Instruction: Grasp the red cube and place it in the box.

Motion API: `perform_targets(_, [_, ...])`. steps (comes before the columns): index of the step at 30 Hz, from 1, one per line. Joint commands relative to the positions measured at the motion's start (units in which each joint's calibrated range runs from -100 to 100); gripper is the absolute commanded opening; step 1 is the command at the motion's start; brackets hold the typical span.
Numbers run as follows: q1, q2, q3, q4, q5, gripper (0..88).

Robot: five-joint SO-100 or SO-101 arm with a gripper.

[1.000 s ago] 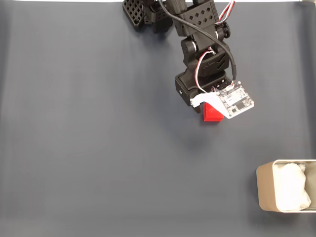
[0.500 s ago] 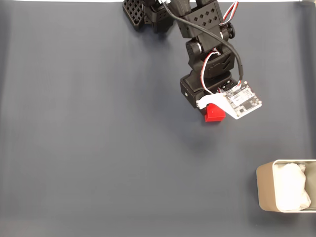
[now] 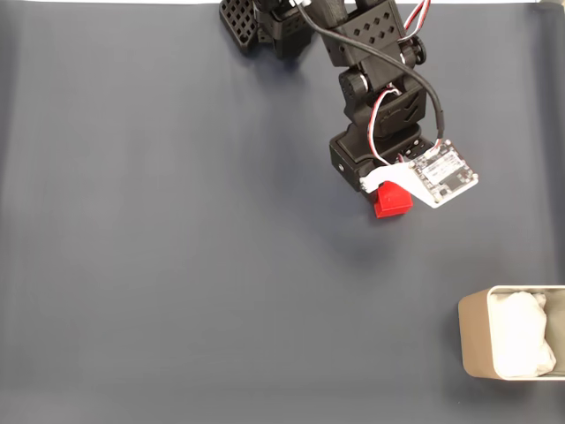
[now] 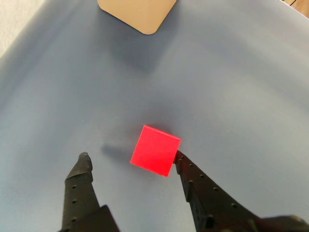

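Red cube (image 4: pixel 155 150) corner-on, tilted

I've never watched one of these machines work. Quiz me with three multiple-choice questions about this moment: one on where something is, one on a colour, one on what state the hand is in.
1. Where is the box in the fixed view?
A. lower right corner
B. upper left corner
C. dead centre

2. What colour is the cube?
A. green
B. red
C. yellow

3. How does the hand stand?
A. clamped shut on the cube
B. shut with nothing in it
C. open, one finger tip touching the cube

Answers:
1. A: the box sits at the lower right edge of the fixed view, far from the arm.
2. B: the red cube is bright red against the grey-blue cloth.
3. C: in the wrist view the hand has its fingers spread wide; the right finger's tip meets the cube's edge, while the left finger stands apart from it.
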Motion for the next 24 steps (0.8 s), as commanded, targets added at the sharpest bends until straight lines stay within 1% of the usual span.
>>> perform_targets(1, [-0.9,-0.2,-3.8,-1.5,-0.6,38.5])
perform_targets(10, [-1.0,-0.1,-3.3,-5.0,0.9,39.1])
perform_targets(24, [-1.8,1.1,-3.3,-6.5,0.8,39.4])
